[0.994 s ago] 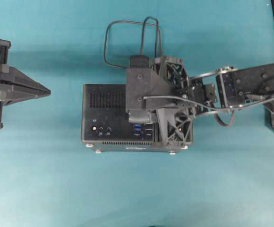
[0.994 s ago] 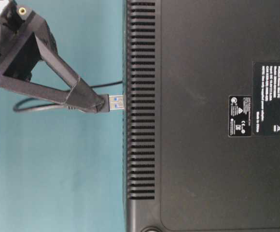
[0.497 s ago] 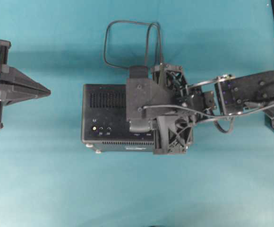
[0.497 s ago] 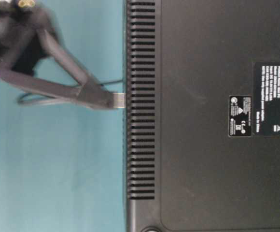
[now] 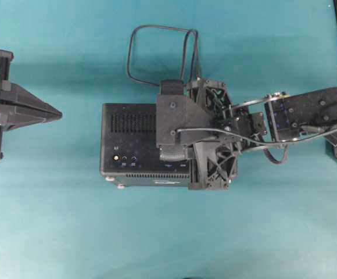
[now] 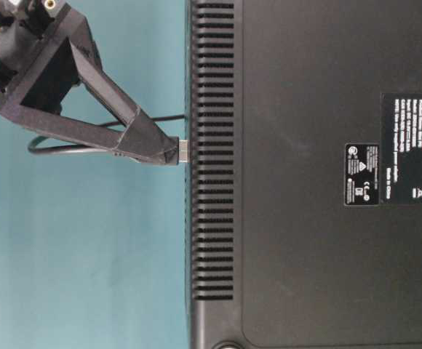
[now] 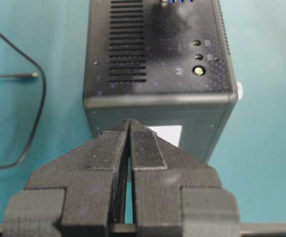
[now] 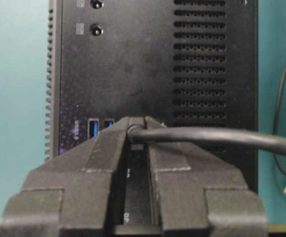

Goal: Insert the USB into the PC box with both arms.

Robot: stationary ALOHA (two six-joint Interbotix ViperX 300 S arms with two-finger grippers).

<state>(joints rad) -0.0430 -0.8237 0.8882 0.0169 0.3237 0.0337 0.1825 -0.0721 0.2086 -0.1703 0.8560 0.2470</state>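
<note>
**Inspector:** Where is the plug?

**Me:** My right gripper [image 6: 173, 153] clamps the USB [image 6: 184, 150], its long axis square to the PC box [image 6: 305, 174], tip at the face. My left gripper [image 7: 129, 129] is closed, empty, farther off.

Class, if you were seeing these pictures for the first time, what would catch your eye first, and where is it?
The black PC box in the middle of the teal table, with the right gripper pressing the USB plug against its face. Behind the box, the cable loops on the table. At the far left, the left gripper waits shut, pointing toward the box.
</note>
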